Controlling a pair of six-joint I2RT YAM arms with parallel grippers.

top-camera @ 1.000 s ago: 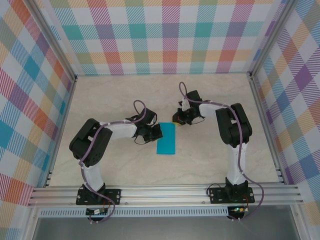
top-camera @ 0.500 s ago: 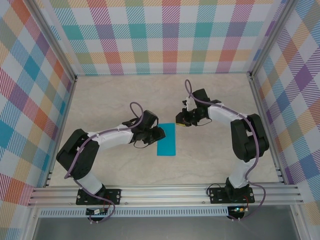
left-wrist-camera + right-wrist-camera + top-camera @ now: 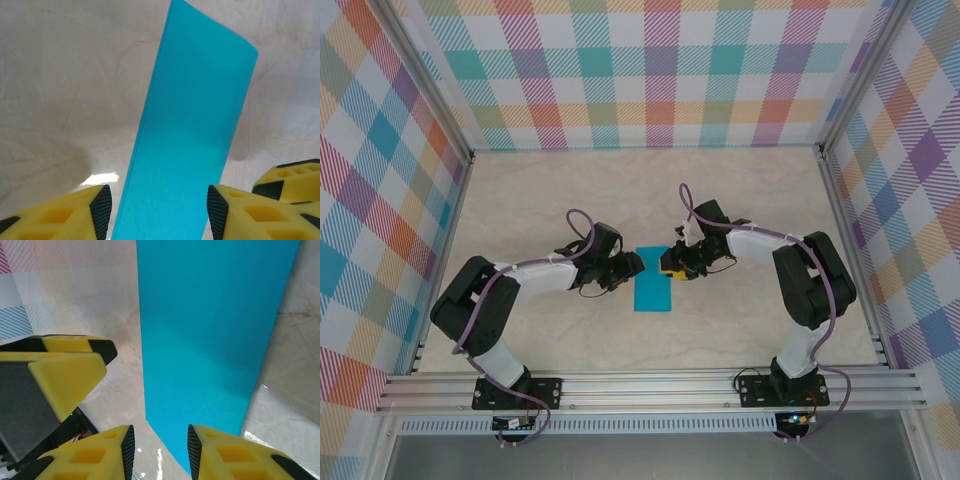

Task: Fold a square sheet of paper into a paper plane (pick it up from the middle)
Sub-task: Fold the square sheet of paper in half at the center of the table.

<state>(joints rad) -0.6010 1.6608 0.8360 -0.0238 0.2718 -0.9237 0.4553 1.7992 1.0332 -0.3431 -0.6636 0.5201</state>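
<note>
The square sheet of paper (image 3: 652, 287) lies as a narrow teal-blue rectangle.

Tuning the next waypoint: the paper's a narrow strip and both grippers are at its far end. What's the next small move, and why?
Probably lift the left gripper and right gripper slightly clear. Both stand open at the far end of the square sheet of paper, which lies flat as a narrow rectangle, so nothing is gripped. Clearing would let one re-approach a corner for the nose fold.
</note>
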